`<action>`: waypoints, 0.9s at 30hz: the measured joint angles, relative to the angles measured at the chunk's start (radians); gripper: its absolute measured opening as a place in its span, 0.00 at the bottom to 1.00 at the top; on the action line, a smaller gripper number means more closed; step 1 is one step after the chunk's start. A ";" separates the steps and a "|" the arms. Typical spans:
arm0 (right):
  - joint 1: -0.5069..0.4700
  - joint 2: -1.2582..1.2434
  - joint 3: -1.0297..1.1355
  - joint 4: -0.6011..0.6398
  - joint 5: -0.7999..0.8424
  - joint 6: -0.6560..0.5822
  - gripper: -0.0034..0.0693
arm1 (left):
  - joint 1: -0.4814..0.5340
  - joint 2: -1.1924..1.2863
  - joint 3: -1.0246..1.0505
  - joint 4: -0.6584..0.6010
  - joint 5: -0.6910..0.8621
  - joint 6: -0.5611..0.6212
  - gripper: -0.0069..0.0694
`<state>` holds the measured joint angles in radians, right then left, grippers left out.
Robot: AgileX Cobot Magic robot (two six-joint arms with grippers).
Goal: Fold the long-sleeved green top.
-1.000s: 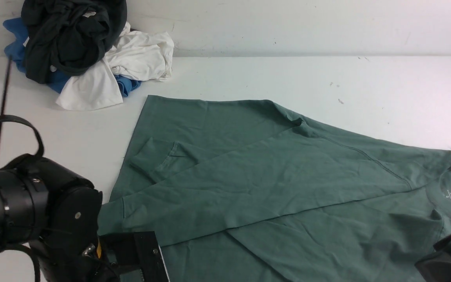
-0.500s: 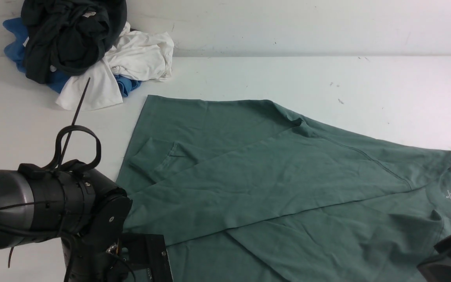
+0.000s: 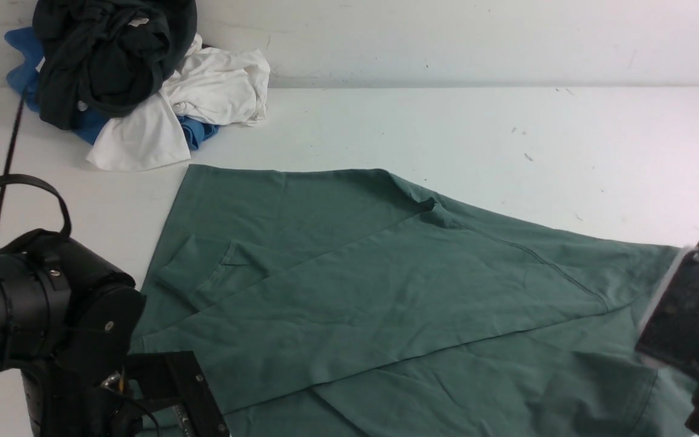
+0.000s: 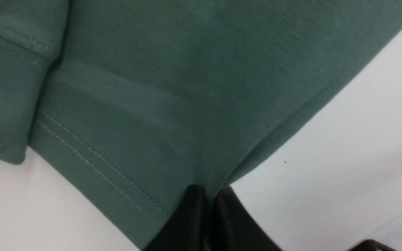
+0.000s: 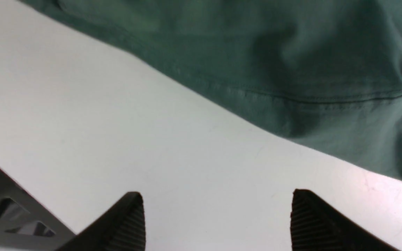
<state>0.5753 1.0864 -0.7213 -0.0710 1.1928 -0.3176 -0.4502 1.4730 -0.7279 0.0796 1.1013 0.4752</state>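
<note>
Change since the earlier frame:
- The left arm (image 3: 34, 309) is standing farther toward the bench's left edge than half a second ago.
- The left gripper (image 4: 209, 195) is now pinching shut on the stitched hem of the green long-sleeved top (image 3: 386, 291). A second ago it was standing wide.
- The top is lying shifted toward the left and near edges of the bench (image 3: 446, 127). Its far left corner is sitting closer to the pile of clothes than before.
- The white neck label is no longer showing, because the right arm (image 3: 683, 315) is now coming down in front of that part of the top.
- The right gripper (image 5: 216, 195) is hanging with its jaws spread wide over bare bench, just beside the top's edge, holding nothing.

Count, left to right:
- Two arms are showing, one at each near corner, each carrying one gripper.
- One pile is lying in the far left corner. It is showing one blue garment (image 3: 22, 67), one black-dark green garment (image 3: 107, 54) on top and one white garment (image 3: 204, 91). Whether any colour is more than one piece cannot be told.
- One green top is lying flat across the near half of the bench, between the two arms. Both sleeves are lying across the body, and two cuffs are showing near its left edge.
</note>
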 joint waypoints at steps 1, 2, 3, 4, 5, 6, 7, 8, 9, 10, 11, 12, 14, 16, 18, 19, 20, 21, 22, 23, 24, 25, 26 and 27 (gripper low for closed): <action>0.000 0.013 0.027 -0.008 -0.029 -0.011 0.77 | 0.004 -0.005 0.000 -0.006 0.000 0.000 0.09; 0.000 0.029 0.045 -0.015 -0.062 -0.020 0.77 | 0.007 -0.008 0.000 -0.014 -0.001 0.000 0.09; 0.000 0.039 0.058 -0.021 -0.096 -0.029 0.77 | 0.008 -0.009 0.000 -0.019 -0.002 0.000 0.09; 0.000 0.050 0.069 -0.025 -0.121 -0.036 0.77 | 0.008 -0.009 0.000 -0.022 -0.003 0.000 0.09; 0.000 0.073 0.089 -0.029 -0.167 -0.044 0.77 | 0.009 -0.009 0.000 -0.032 -0.005 0.000 0.09; 0.000 0.086 0.096 -0.032 -0.188 -0.046 0.77 | 0.009 -0.009 0.000 -0.034 -0.007 0.000 0.09; 0.000 0.126 0.107 -0.044 -0.232 -0.057 0.77 | 0.009 -0.009 0.000 -0.040 -0.010 0.000 0.09; 0.000 0.159 0.111 -0.058 -0.255 -0.065 0.77 | 0.009 -0.009 0.000 -0.043 -0.014 0.000 0.09; 0.000 0.183 0.113 -0.071 -0.271 -0.067 0.77 | 0.009 -0.009 0.000 -0.043 -0.016 -0.001 0.09; 0.000 0.212 0.114 -0.088 -0.293 -0.071 0.77 | 0.009 -0.009 0.000 -0.044 -0.019 -0.001 0.09; 0.000 0.235 0.115 -0.105 -0.313 -0.072 0.77 | 0.009 -0.009 0.000 -0.044 -0.022 -0.001 0.09; 0.000 0.265 0.116 -0.122 -0.338 -0.072 0.76 | 0.009 -0.009 0.000 -0.044 -0.025 -0.001 0.09; 0.000 0.317 0.116 -0.154 -0.381 -0.072 0.75 | 0.009 -0.009 0.000 -0.044 -0.027 -0.001 0.09; 0.000 0.368 0.116 -0.178 -0.414 -0.072 0.72 | 0.009 -0.009 0.000 -0.046 -0.027 -0.001 0.09; 0.000 0.420 0.109 -0.192 -0.423 -0.072 0.64 | 0.009 -0.009 0.000 -0.046 -0.028 -0.001 0.09; 0.000 0.422 0.108 -0.194 -0.422 -0.075 0.63 | 0.009 -0.009 0.000 -0.046 -0.028 -0.001 0.09; 0.000 0.433 0.100 -0.194 -0.420 -0.077 0.55 | 0.009 -0.009 0.000 -0.046 -0.028 -0.001 0.09; 0.000 0.438 0.095 -0.194 -0.421 -0.078 0.48 | 0.009 -0.009 0.000 -0.045 -0.028 -0.001 0.09; 0.000 0.440 0.095 -0.194 -0.421 -0.078 0.45 | 0.009 -0.009 0.000 -0.045 -0.028 -0.001 0.09; 0.000 0.439 0.089 -0.194 -0.421 -0.078 0.31 | 0.009 -0.010 0.000 -0.040 -0.028 -0.001 0.09; 0.000 0.439 0.086 -0.194 -0.418 -0.078 0.22 | 0.009 -0.013 0.000 -0.037 -0.028 -0.001 0.09; 0.000 0.431 0.079 -0.194 -0.405 -0.078 0.15 | 0.009 -0.015 0.000 -0.032 -0.028 -0.001 0.09; 0.000 0.420 0.070 -0.194 -0.388 -0.080 0.11 | 0.009 -0.019 -0.001 -0.024 -0.028 -0.001 0.09; 0.000 0.398 0.052 -0.194 -0.362 -0.088 0.08 | 0.009 -0.025 -0.006 -0.016 -0.026 -0.001 0.09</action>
<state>0.5753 1.4840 -0.6689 -0.2646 0.8311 -0.4056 -0.4411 1.4478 -0.7339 0.0637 1.0754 0.4742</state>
